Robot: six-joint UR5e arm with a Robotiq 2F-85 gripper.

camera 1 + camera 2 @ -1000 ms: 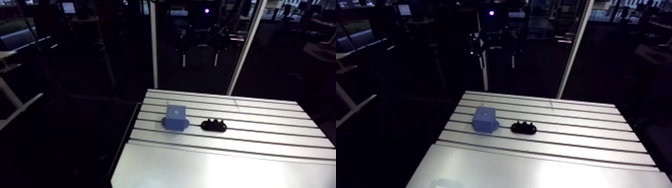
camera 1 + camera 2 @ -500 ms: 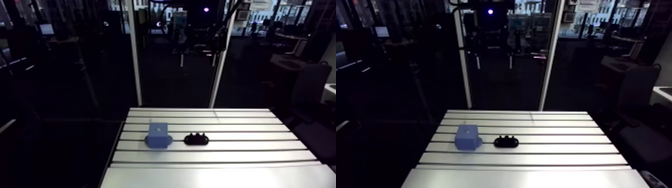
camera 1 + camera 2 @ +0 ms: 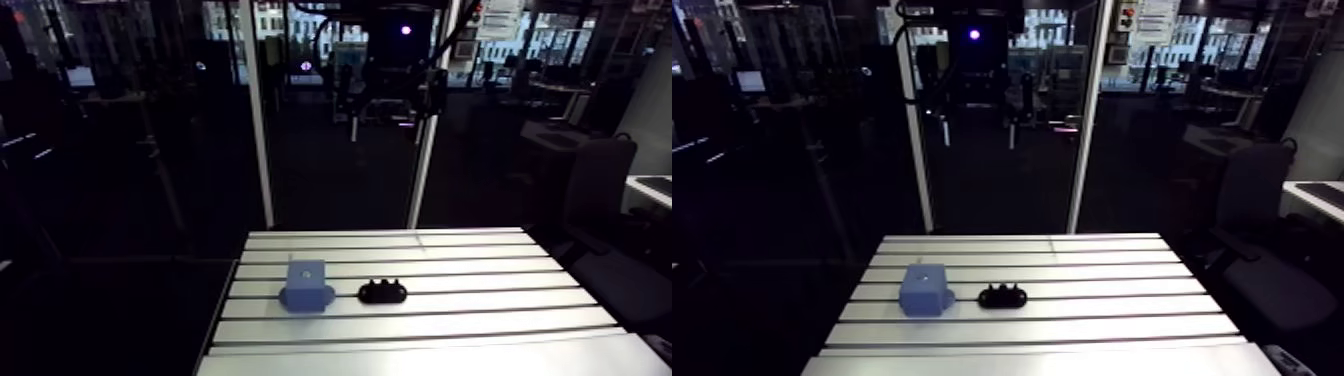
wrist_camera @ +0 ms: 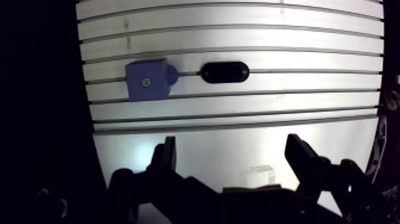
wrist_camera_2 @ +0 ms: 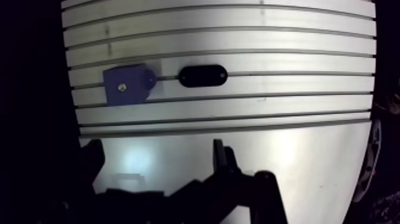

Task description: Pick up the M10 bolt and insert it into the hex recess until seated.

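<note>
End effector [image 4: 231,149] hangs released above the bare worktop [image 4: 238,36], fingers [image 4: 165,156] spread with nothing between them. Ahead of it we see a blue block [image 4: 147,80] and a black oblong holder [image 4: 224,72] just beside each other on one slot line (three nubs on the holder; we can't resolve the M10 bolt itself).

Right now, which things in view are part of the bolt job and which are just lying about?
Job:
- blue block, small round spot on top, likely the recess
- black oblong holder beside it, apart from it, three bumps on top; possibly the bolt, too small to tell
- tool, open, holding nothing

Not the job:
- slotted table, only the support
</note>
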